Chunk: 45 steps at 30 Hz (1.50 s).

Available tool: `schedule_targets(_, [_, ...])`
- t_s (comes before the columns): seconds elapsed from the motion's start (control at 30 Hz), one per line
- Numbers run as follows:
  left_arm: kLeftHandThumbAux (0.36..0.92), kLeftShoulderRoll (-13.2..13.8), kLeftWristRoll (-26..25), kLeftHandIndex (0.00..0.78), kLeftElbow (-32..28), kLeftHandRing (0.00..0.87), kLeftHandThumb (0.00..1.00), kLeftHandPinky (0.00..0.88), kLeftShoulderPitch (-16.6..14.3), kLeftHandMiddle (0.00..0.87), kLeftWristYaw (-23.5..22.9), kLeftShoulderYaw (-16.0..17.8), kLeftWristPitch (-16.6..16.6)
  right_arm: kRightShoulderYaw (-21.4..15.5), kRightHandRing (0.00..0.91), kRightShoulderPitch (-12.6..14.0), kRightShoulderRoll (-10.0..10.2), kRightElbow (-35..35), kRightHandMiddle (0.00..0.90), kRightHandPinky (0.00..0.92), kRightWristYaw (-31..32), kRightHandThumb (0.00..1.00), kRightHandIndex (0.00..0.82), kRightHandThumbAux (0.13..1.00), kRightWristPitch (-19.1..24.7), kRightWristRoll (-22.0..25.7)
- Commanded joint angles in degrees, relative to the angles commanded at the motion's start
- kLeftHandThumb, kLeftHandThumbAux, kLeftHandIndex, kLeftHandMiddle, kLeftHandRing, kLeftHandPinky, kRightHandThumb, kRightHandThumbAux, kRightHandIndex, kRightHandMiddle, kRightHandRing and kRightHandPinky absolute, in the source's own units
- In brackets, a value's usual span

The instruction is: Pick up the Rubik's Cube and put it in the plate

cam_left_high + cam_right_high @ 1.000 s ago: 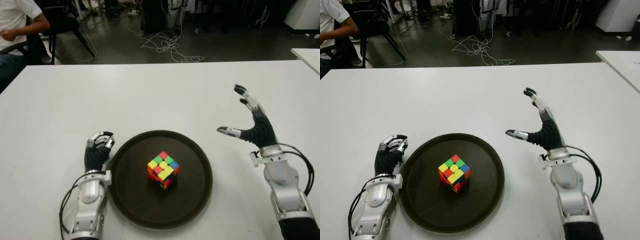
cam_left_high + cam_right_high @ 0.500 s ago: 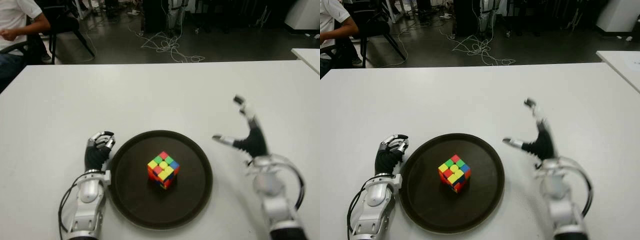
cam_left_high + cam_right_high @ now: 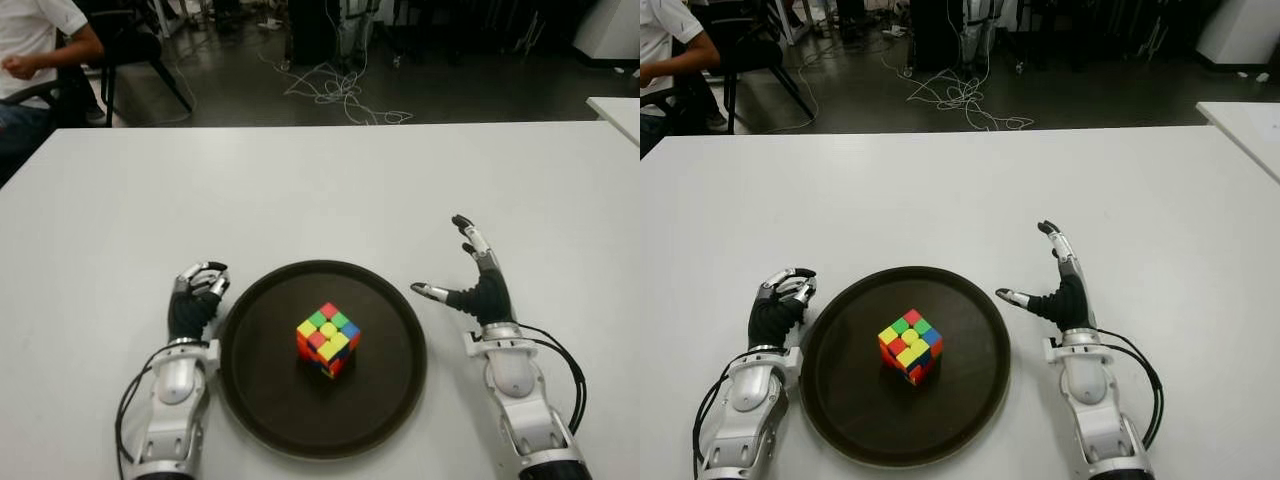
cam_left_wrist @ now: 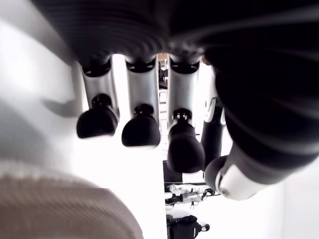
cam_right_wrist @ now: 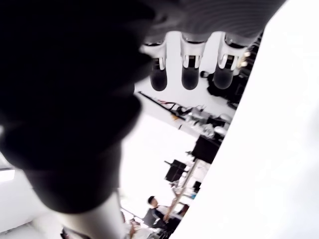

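The Rubik's Cube (image 3: 328, 338) sits near the middle of the round dark plate (image 3: 390, 400), with nothing touching it. My right hand (image 3: 473, 277) shows just right of the plate's rim, low over the white table (image 3: 300, 190), fingers spread and thumb pointing toward the plate; it holds nothing. My left hand (image 3: 197, 293) shows beside the plate's left rim with its fingers curled and nothing in them; the left wrist view shows those curled fingertips (image 4: 141, 130).
A person (image 3: 35, 40) sits on a chair beyond the table's far left corner. Cables (image 3: 335, 90) lie on the dark floor behind the table. A second white table's corner (image 3: 620, 110) shows at far right.
My right hand has drawn back toward me and come down closer to the table, staying open. The cube, plate and left hand have not moved.
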Motion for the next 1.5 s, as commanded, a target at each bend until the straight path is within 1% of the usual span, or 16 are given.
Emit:
schedule_targets(0.27, [0.704, 0.3, 0.1, 0.444, 0.6, 0.82, 0.71, 0.811, 0.0, 0.807, -0.4, -0.2, -0.9, -0.1, 0.017, -0.3, 0.5, 0.8, 0.035, 0.005, -2.0, 0.0, 0.015, 0.935, -1.3, 0.8])
schedule_targets(0.37, [0.705, 0.3, 0.3, 0.444, 0.7, 0.821, 0.71, 0.808, 0.0, 0.808, -0.3, -0.2, -1.1, -0.7, 0.01, -0.3, 0.9, 1.3, 0.029, 0.001, -1.8, 0.0, 0.011, 0.894, -1.5, 2.7])
schedule_targets(0.43, [0.705, 0.2, 0.4, 0.444, 0.7, 0.821, 0.71, 0.805, 0.1, 0.809, -0.1, -0.3, -1.1, -1.3, 0.037, 0.0, 0.9, 1.9, 0.048, 0.037, -1.3, 0.0, 0.018, 0.842, -1.6, 4.5])
schedule_targets(0.5, [0.705, 0.2, 0.5, 0.444, 0.6, 0.82, 0.71, 0.803, 0.1, 0.81, 0.0, -0.3, -1.0, -1.7, 0.094, 0.3, 0.7, 2.3, 0.093, 0.115, -1.2, 0.0, 0.045, 0.796, -1.6, 5.6])
schedule_targets(0.53, [0.705, 0.1, 0.6, 0.444, 0.6, 0.82, 0.71, 0.803, 0.1, 0.81, 0.1, -0.3, -0.9, -1.8, 0.141, 0.4, 0.6, 2.5, 0.134, 0.174, -1.1, 0.0, 0.074, 0.783, -1.5, 6.0])
schedule_targets(0.63, [0.705, 0.0, 0.7, 0.444, 0.4, 0.82, 0.71, 0.802, 0.1, 0.81, 0.4, -0.3, -0.6, -1.9, 0.205, 0.3, 1.2, 2.1, 0.191, 0.251, -1.5, 0.0, 0.117, 0.769, -0.5, 7.0])
schedule_targets(0.73, [0.705, 0.1, 0.8, 0.444, 0.1, 0.82, 0.71, 0.801, 0.1, 0.808, 0.5, -0.3, -0.1, -2.3, 0.377, 0.2, 1.9, 1.8, 0.361, 0.4, -1.8, 0.016, 0.287, 0.788, 0.1, 8.3])
schedule_targets(0.77, [0.705, 0.2, 0.9, 0.444, 0.0, 0.819, 0.71, 0.801, 0.1, 0.808, 0.5, -0.4, 0.0, -2.4, 0.398, 0.1, 2.0, 1.9, 0.381, 0.418, -2.0, 0.021, 0.31, 0.791, 0.2, 8.6])
schedule_targets(0.8, [0.705, 0.2, 1.0, 0.444, 0.0, 0.819, 0.71, 0.799, 0.1, 0.806, 0.5, -0.4, 0.1, -2.5, 0.462, 0.0, 2.1, 2.0, 0.442, 0.481, -2.1, 0.05, 0.375, 0.798, 0.3, 8.8])
schedule_targets(0.83, [0.705, 0.4, 1.3, 0.444, 0.1, 0.818, 0.71, 0.799, 0.1, 0.805, 0.4, -0.5, -0.1, -2.6, 0.485, -0.1, 2.2, 1.8, 0.464, 0.504, -2.0, 0.062, 0.398, 0.8, 0.6, 9.2])
schedule_targets(0.87, [0.705, 0.5, 1.5, 0.444, 0.1, 0.817, 0.711, 0.797, 0.1, 0.804, 0.4, -0.6, -0.2, -2.7, 0.573, -0.1, 2.2, 1.7, 0.557, 0.588, -2.0, 0.095, 0.469, 0.801, 0.9, 9.5])
schedule_targets(0.93, [0.705, 0.7, 1.7, 0.443, 0.2, 0.816, 0.711, 0.795, 0.1, 0.802, 0.2, -0.7, -0.3, -2.8, 0.679, 0.0, 2.3, 1.4, 0.669, 0.687, -1.9, 0.141, 0.558, 0.802, 1.7, 10.1])
schedule_targets(1.03, [0.705, 1.0, 1.7, 0.443, 0.3, 0.816, 0.711, 0.795, 0.1, 0.801, -0.2, -0.8, -0.3, -2.9, 0.75, 0.3, 2.4, 0.7, 0.744, 0.752, -1.7, 0.172, 0.624, 0.81, 3.5, 10.8])
schedule_targets(1.13, [0.705, 1.1, 1.7, 0.443, 0.3, 0.816, 0.71, 0.796, 0.1, 0.801, -0.4, -0.7, -0.3, -3.0, 0.781, 0.4, 2.4, 0.1, 0.775, 0.782, -1.6, 0.187, 0.656, 0.819, 4.9, 11.3])
schedule_targets(1.37, [0.705, 1.4, 1.6, 0.443, 0.5, 0.817, 0.711, 0.796, -0.1, 0.802, -0.7, -0.5, 0.3, -4.1, 0.82, 0.9, 2.9, -1.1, 0.812, 0.817, -1.6, 0.242, 0.714, 0.84, 10.4, 13.9])
schedule_targets(1.5, [0.705, 1.3, 1.6, 0.443, 0.7, 0.817, 0.71, 0.799, -0.2, 0.801, -0.4, -0.4, 0.4, -4.4, 0.828, 1.2, 3.2, -1.3, 0.82, 0.824, -1.9, 0.282, 0.73, 0.844, 12.1, 14.9])
